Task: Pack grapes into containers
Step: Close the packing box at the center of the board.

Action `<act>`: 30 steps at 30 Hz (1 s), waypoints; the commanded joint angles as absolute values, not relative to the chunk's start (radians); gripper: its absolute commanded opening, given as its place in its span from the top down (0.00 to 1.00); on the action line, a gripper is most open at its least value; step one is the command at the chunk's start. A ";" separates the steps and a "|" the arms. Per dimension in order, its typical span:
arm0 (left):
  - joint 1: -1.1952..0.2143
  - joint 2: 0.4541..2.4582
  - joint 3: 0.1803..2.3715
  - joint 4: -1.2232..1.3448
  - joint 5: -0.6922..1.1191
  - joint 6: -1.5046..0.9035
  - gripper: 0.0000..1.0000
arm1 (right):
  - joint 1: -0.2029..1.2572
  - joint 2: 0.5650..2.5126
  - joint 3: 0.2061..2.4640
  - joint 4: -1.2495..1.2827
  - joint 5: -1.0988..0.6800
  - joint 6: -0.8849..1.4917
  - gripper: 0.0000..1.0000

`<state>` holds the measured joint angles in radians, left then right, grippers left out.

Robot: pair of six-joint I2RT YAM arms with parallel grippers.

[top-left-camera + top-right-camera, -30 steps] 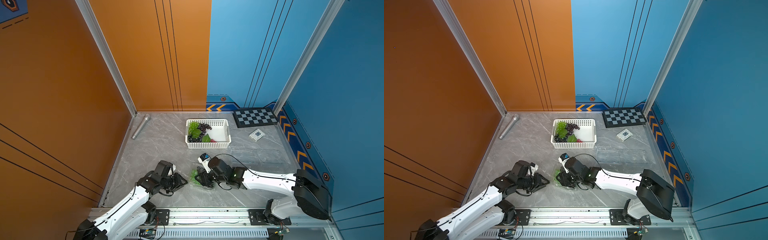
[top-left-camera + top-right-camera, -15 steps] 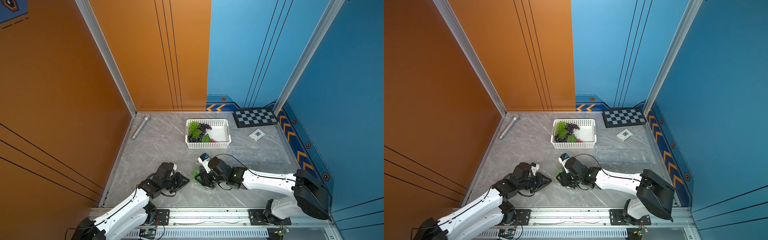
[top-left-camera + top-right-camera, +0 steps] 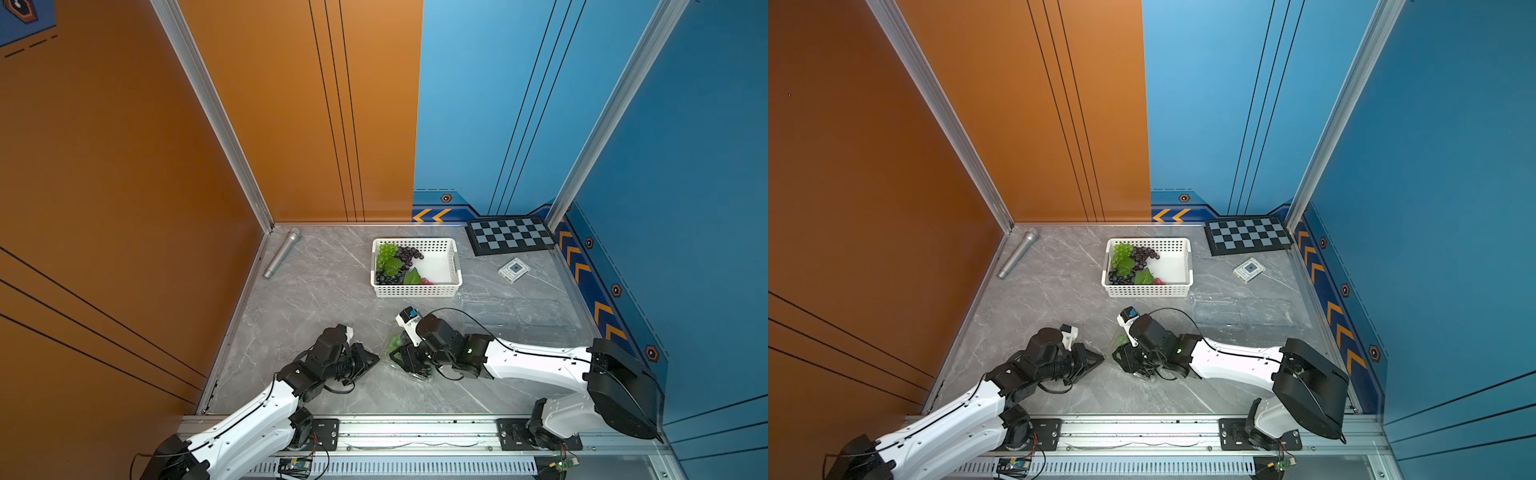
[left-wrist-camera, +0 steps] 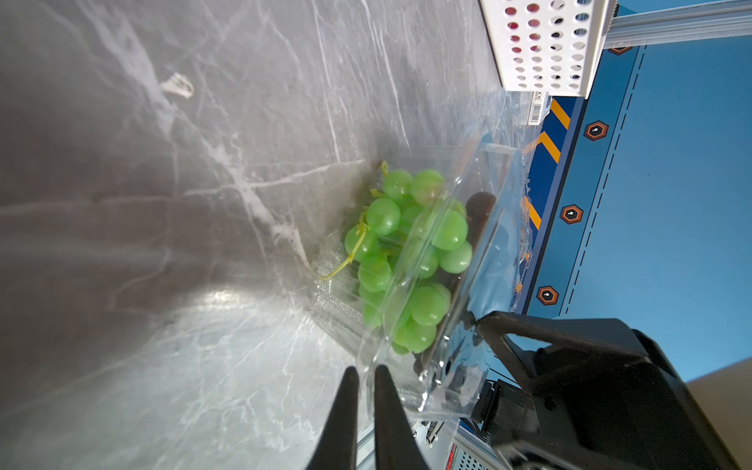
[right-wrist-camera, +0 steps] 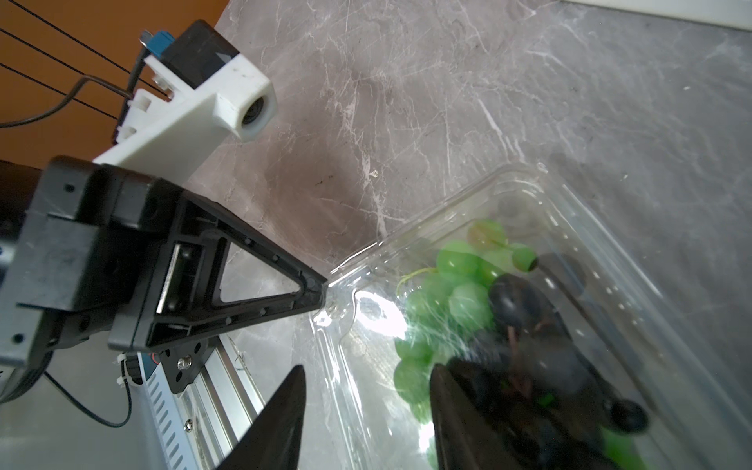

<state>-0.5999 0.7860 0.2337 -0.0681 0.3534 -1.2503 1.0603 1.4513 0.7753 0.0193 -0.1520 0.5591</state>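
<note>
Clear plastic clamshell container [image 5: 569, 211] lies on the grey marble tabletop [image 3: 311, 299] near the robot's edge, between the two arms. A bunch of green grapes [image 4: 407, 252] sits inside it, with a few dark purple berries [image 5: 512, 297] beside them. The left gripper [image 4: 366, 372] is pinched tight on the container's thin corner flange, its tips meeting on the plastic. The right gripper [image 5: 368, 366] stands about half apart above the container, both fingers outside it; no grip on anything shows. Farther back, the white perforated basket [image 3: 415, 291] holds more grapes [image 3: 395, 266], green, dark and red, with leaves. A second clear container [image 3: 511, 316] lies just beside the basket's near right corner
</note>
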 commanded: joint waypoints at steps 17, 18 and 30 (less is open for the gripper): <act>-0.647 0.770 0.175 -0.044 0.268 -1.316 0.75 | 1.057 1.487 0.747 -0.022 -0.140 0.585 0.50; -0.654 0.770 0.175 -0.039 0.256 -1.321 0.76 | 1.056 1.487 0.747 -0.020 -0.141 0.585 0.50; -0.714 0.753 0.154 -0.005 0.135 -1.397 0.86 | 1.055 1.474 0.734 -0.012 -0.141 0.590 0.51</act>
<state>-0.6975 0.7525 0.1822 0.0334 0.2077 -1.3731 1.0599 1.4616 0.7685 0.0452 -0.1520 0.5770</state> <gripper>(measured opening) 0.147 0.494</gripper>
